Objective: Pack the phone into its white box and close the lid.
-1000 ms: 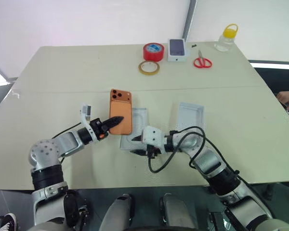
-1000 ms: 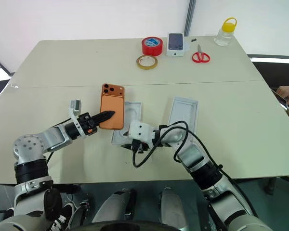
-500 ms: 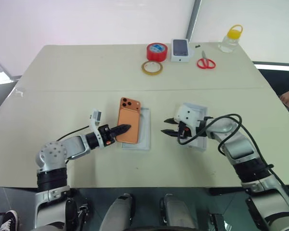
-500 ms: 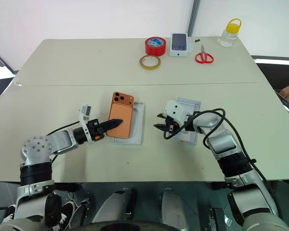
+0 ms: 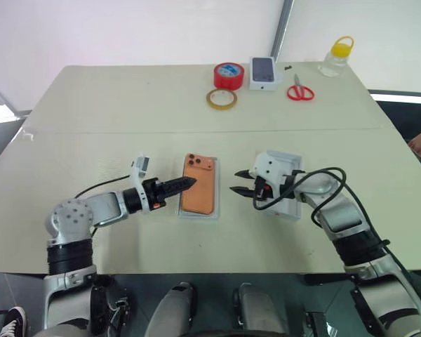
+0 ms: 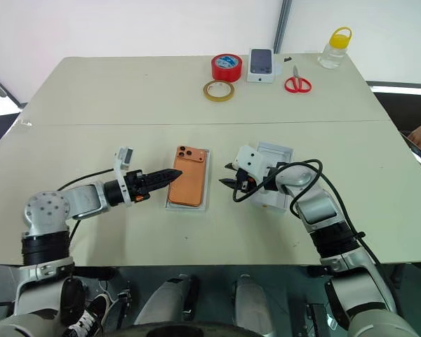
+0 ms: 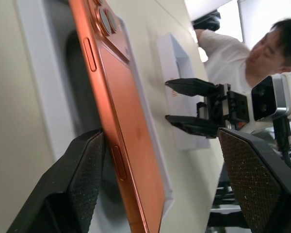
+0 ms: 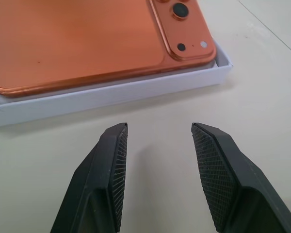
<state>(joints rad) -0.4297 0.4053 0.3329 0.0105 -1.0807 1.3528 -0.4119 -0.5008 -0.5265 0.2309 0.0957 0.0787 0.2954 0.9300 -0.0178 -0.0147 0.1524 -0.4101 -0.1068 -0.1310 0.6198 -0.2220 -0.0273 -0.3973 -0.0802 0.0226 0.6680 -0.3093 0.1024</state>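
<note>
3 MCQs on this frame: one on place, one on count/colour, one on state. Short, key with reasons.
1. Where is the phone?
A. in the white box
B. beside the scissors
C. on the lid

2. How many rolls of tape are at the table's far end?
A. one
B. two
C. four

3. How does the right hand stand?
A. shut on the lid
B. shut on the phone
C. open, holding nothing

Key: 1 A, the orange phone lies in the shallow tray, back up. 2 B, a red roll and a flat yellowish ring beside it. 3 C, the right wrist view shows its fingers apart over bare table; the lid lies under its arm.
</note>
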